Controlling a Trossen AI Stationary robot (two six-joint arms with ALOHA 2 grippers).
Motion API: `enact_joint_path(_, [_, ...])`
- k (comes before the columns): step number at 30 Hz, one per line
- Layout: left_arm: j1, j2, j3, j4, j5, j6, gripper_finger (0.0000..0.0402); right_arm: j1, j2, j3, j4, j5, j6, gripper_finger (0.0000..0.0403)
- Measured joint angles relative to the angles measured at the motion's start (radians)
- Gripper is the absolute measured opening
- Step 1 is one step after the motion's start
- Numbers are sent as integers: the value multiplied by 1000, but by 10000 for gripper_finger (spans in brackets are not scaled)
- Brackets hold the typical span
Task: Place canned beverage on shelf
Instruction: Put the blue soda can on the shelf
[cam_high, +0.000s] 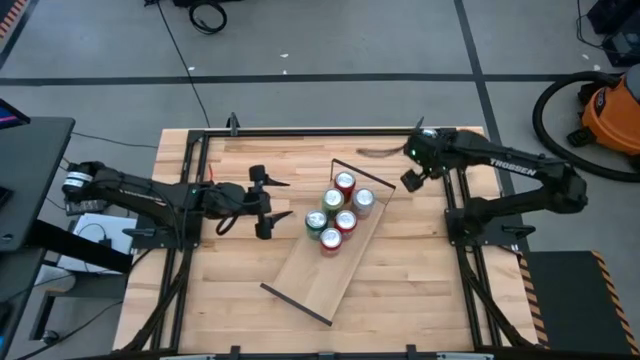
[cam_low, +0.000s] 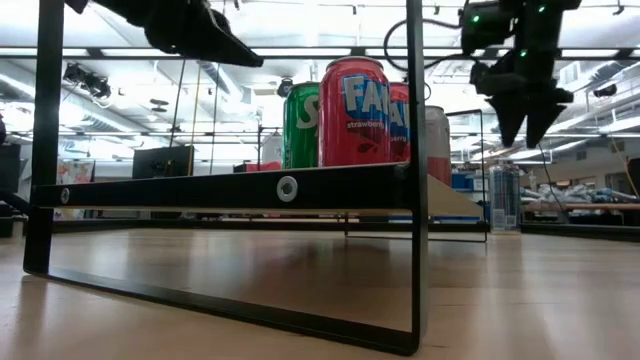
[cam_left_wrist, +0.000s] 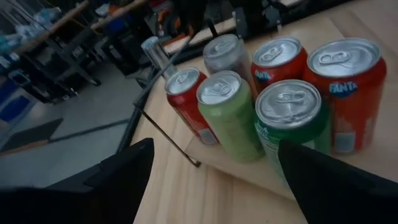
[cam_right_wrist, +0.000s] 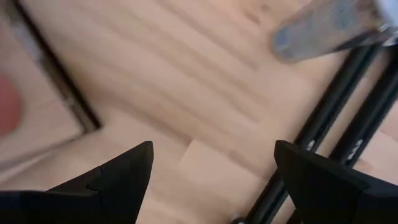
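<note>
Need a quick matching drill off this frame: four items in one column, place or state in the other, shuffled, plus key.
Column 1:
1. left pincer
2. right pincer
3. cans
4. shelf

Column 2:
A. clustered at one end of the board
B. open, empty, just left of the cans
C. lies diagonally on the table
D. open, empty, near the shelf's far end

Pairs: 1-B, 2-D, 3-A, 4-C

Left gripper (cam_high: 266, 204): black, empty. Just beyond its fingertips, nearest can (cam_left_wrist: 292, 127) dark green with silver top; beside it pale green can (cam_left_wrist: 229, 112). Farther out: orange-red Fanta can (cam_left_wrist: 345, 87), two red cans, one silver-grey. Shelf (cam_high: 320, 270): light wood, black wire frame.
</note>
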Motion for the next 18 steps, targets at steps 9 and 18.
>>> enact_joint_path(9, [15, -6, -46, 100, 0, 35, 355, -219, 78, 66, 121, 81, -170, 345])
enact_joint_path(18, [14, -5, -48, 86, 0, -104, 355, -333, 234, 93, 205, 89, -341, 345])
